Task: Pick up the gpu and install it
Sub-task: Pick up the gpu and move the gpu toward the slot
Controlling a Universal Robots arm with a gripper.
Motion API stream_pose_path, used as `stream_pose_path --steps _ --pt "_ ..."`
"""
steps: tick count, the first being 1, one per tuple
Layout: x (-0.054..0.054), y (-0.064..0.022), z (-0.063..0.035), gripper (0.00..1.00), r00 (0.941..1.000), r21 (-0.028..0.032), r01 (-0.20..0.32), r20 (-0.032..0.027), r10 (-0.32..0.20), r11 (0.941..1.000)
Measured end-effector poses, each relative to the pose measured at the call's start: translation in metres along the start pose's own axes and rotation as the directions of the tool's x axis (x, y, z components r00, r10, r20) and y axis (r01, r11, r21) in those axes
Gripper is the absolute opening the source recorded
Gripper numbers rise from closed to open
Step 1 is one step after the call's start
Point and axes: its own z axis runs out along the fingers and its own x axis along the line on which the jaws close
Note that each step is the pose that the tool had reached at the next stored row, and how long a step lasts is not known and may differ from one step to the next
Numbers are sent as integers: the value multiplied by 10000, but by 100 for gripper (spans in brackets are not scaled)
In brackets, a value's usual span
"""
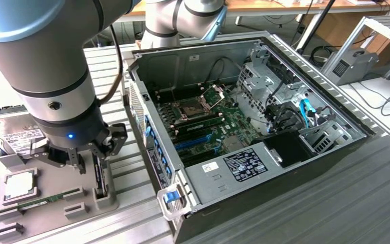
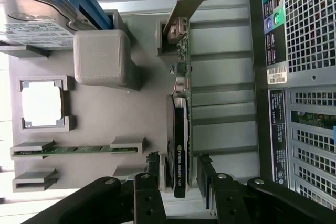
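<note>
— Where is the hand (image 2: 177, 178)?
— Astride the gpu (image 2: 180, 129), one black finger (image 2: 152, 170) by each face, jaws apart.
— And the card?
— On edge in a slot of the grey holder (image 2: 142, 114). Its fan cooler faces the processor (image 2: 43, 103) and memory stick (image 2: 73, 150), with the silver bracket (image 2: 186, 3) at the far end.
— Beside it?
— The computer case (image 2: 310, 51), showing its grille. A hard drive (image 2: 31, 19) lies beyond the processor.

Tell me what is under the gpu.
The gpu stands on edge in the grey holder, which lies under it. Its lower edge, sunk in the holder, is covered.
</note>
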Motion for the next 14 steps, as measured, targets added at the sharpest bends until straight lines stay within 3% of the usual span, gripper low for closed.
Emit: stream_pose_path --steps 14 --pt "1 -8 68 42 10000 -1 0 1 0 10000"
